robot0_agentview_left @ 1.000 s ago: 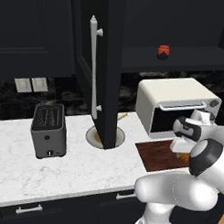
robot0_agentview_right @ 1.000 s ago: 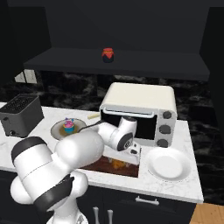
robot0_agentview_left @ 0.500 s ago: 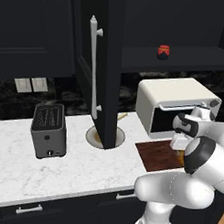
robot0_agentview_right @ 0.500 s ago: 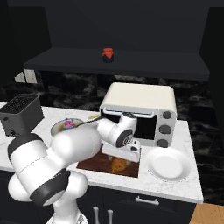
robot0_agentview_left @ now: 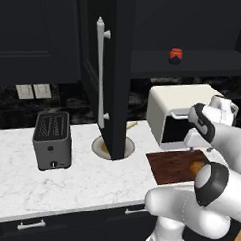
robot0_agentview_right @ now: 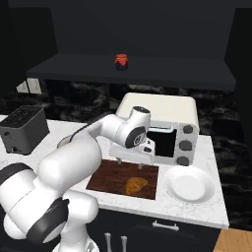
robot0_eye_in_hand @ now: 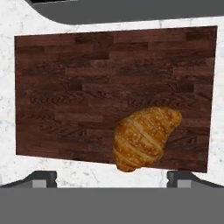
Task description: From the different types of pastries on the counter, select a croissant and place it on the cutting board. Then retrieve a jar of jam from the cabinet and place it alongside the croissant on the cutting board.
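- The croissant (robot0_eye_in_hand: 145, 138) lies flat on the cutting board (robot0_eye_in_hand: 87, 87), low and right of centre in the hand view, near the board's lower edge. In the right base view it sits a little below centre, on the board's near part.
- The hand (robot0_agentview_right: 129, 164) hangs over the board in the middle of the right base view, above and apart from the croissant, its fingers spread wide and holding nothing. In the hand view the two tips (robot0_eye_in_hand: 40, 177) stand far apart at the bottom corners, with the pastry between and beyond them.
- So the first half looks done: pastry on board, grip released.
- The jar of jam (robot0_agentview_right: 121, 61) stands on the dark shelf of the cabinet (robot0_agentview_left: 114, 73) at the top centre of the right base view, and in the upper right of the left base view, well above the surface (robot0_agentview_left: 91, 180). The cabinet door is swung open.
- Left to do, as I judge it: lift the hand, reach up to the shelf, take the jar, and set it on the bare board beside the croissant.
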Controlling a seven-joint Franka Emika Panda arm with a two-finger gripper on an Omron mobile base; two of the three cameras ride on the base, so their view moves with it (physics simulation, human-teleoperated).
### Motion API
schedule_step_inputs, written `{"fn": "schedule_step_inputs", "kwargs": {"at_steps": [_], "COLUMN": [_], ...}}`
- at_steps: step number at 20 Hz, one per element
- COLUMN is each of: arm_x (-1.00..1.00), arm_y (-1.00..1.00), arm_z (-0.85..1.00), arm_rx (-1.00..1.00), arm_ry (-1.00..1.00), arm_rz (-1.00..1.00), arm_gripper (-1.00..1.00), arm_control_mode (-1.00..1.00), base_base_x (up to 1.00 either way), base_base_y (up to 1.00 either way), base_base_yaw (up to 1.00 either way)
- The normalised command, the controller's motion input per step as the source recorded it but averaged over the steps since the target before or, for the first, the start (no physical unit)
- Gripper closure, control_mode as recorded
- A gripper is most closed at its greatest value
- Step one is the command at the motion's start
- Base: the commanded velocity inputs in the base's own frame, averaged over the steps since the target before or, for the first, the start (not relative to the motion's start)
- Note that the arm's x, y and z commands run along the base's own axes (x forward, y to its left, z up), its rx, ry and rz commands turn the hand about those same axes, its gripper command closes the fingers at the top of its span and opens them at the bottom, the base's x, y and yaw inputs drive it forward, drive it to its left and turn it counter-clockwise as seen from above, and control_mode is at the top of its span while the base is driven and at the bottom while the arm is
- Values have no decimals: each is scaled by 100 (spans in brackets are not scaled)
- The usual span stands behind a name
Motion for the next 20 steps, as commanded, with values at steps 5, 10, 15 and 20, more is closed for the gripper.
{"fn": "schedule_step_inputs", "kwargs": {"at_steps": [5,10,15,20], "arm_x": [-19,-23,-14,-12], "arm_y": [30,34,28,18], "arm_z": [67,64,81,82], "arm_rx": [0,0,0,0], "arm_ry": [-3,0,0,0], "arm_rz": [6,6,6,4], "arm_gripper": [-100,-100,-100,-100], "arm_control_mode": [-100,-100,-100,-100], "base_base_x": [0,0,0,0], "base_base_y": [0,0,0,0], "base_base_yaw": [0,0,0,0]}}
